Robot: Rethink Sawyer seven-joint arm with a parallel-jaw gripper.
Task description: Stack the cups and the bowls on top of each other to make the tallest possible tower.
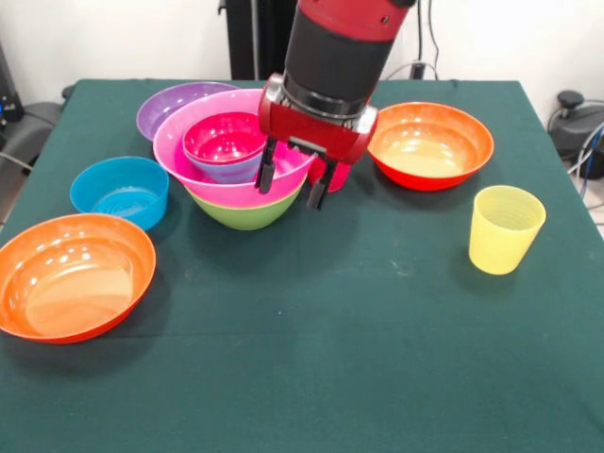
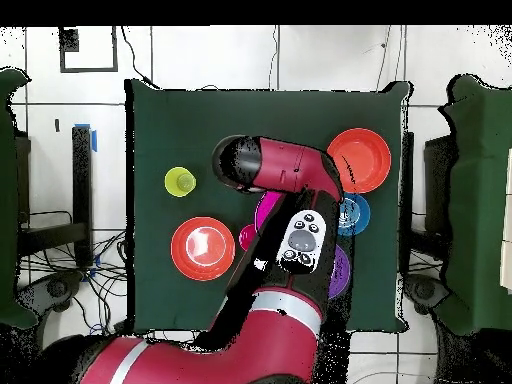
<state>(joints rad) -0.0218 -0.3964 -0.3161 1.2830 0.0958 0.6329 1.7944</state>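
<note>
hand (image 1: 292, 187) open at tower (image 1: 243, 189) rim, table (image 1: 330, 321) front clear

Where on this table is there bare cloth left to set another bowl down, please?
Free: the wide near strip between the orange bowl and yellow cup. Crowded: around the tower, with the gripper, blue bowl, purple bowl and second orange bowl.

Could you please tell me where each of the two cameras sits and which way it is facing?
Front view: sits across the table, facing the robot; the arm descends from above, its gripper open by the tower.
Overhead view: sits above the green table, looking straight down; the red arm spreads up from the bottom, hiding most of the tower.
Shared: the yellow cup, both orange bowls.
</note>
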